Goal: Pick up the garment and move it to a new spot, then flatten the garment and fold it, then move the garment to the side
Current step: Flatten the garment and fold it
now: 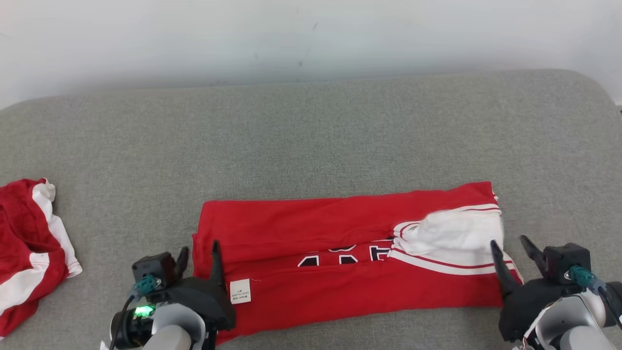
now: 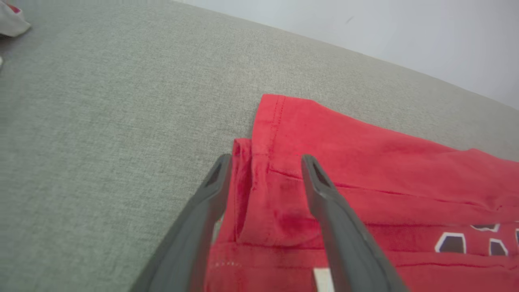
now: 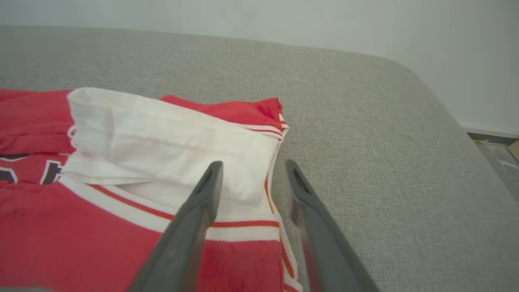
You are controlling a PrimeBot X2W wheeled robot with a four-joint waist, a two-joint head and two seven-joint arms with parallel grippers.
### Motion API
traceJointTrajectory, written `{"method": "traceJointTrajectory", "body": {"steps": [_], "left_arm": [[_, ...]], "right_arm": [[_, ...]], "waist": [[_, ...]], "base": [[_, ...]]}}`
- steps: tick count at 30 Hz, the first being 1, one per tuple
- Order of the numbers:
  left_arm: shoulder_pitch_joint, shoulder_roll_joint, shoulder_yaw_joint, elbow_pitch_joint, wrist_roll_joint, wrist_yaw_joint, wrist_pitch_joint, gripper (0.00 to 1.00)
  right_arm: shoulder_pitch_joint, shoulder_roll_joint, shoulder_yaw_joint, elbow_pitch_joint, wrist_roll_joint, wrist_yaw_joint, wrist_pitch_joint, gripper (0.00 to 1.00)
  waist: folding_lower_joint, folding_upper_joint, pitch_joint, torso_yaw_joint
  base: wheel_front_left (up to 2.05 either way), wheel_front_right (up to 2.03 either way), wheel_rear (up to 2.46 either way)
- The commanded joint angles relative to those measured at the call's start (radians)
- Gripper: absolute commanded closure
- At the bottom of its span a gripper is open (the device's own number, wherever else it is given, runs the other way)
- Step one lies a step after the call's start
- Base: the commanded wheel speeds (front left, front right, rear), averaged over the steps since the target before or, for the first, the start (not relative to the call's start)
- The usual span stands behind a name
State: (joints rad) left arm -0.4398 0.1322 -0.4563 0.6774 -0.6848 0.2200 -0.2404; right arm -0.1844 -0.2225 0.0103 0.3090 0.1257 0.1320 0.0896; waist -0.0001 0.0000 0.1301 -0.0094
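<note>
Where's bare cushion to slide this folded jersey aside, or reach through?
Widest: the grey cushion between the folded jersey and the wall. A narrower strip separates its left end from the crumpled red-and-white garment. Bare cushion also runs right of the right gripper. Crowded: both jersey ends, where the left gripper and the right one stand open.

Two garments lie on one grey fabric-covered desk: one red jersey with dark lettering and one crumpled red-and-white garment. The jersey bears one white label. There are two end effectors, the left end effector and the right end effector, each with two dark fingers.
</note>
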Motion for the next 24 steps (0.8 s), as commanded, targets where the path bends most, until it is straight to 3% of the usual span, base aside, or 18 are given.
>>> {"method": "traceJointTrajectory", "body": {"steps": [1, 5, 11, 17, 24], "left_arm": [[0.022, 0.008, 0.006, -0.008, 0.006, 0.005, -0.01, 0.0], [0.061, 0.025, 0.03, -0.048, 0.024, -0.003, -0.023, 0.0], [0.196, 0.044, 0.16, -0.291, 0.153, -0.063, -0.024, 0.0], [0.314, 0.022, 0.269, -0.443, 0.272, -0.152, -0.024, 0.0], [0.392, -0.015, 0.382, -0.528, 0.385, -0.245, -0.024, 0.0]], "right_arm": [[0.019, -0.005, 0.001, -0.011, -0.01, -0.003, 0.004, 0.0], [0.057, -0.018, 0.002, -0.032, -0.018, -0.003, 0.015, 0.0], [0.106, -0.009, -0.055, -0.078, 0.023, -0.003, 0.067, 0.0], [0.085, 0.0, -0.082, -0.093, 0.099, -0.003, 0.215, 0.0], [-0.013, 0.01, -0.128, -0.056, 0.167, -0.003, 0.361, 0.0]], "waist": [[0.0001, 0.0, -0.009, 0.0], [0.0001, 0.0, -0.031, -0.001], [0.0001, 0.0, -0.079, 0.003], [0.0001, 0.0, -0.098, 0.01], [0.0001, 0.0, -0.072, 0.026]], "base": [[0.0, 0.0, 0.0], [0.0, 0.0, 0.0], [0.0, 0.0, 0.0], [0.0, 0.0, 0.0], [0.0, 0.0, 0.0]]}}
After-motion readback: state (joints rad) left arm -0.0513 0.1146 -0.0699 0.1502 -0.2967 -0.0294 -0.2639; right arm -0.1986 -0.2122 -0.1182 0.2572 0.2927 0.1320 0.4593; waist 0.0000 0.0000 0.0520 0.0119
